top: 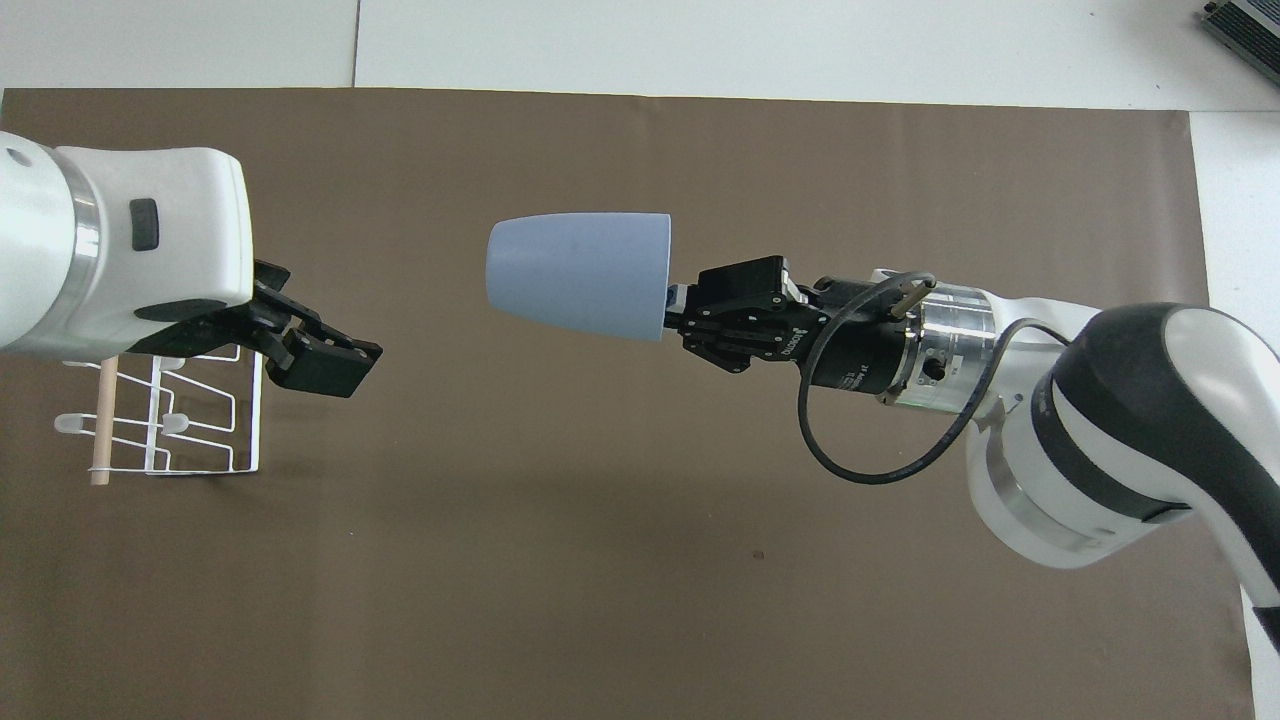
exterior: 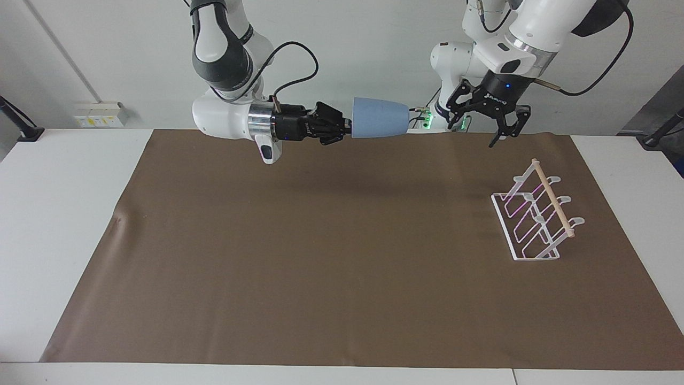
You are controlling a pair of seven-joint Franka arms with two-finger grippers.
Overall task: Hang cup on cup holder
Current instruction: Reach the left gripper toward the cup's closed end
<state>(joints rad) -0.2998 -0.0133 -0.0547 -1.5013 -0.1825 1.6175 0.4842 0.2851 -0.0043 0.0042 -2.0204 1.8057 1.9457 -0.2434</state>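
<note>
The light blue cup (exterior: 379,117) (top: 578,275) hangs on its side in the air over the mat's middle, toward the edge away from the robots. My right gripper (exterior: 348,127) (top: 672,302) is shut on its rim, and the cup's base points toward the left arm's end. My left gripper (exterior: 475,131) (top: 335,362) is open and empty in the air, a short gap from the cup's base, between the cup and the cup holder. The white wire cup holder (exterior: 534,222) (top: 200,440) with its wooden dowel stands empty on the mat at the left arm's end.
A brown mat (exterior: 320,267) (top: 640,560) covers most of the white table (exterior: 59,214). In the overhead view the left arm's wrist (top: 130,250) hides part of the cup holder.
</note>
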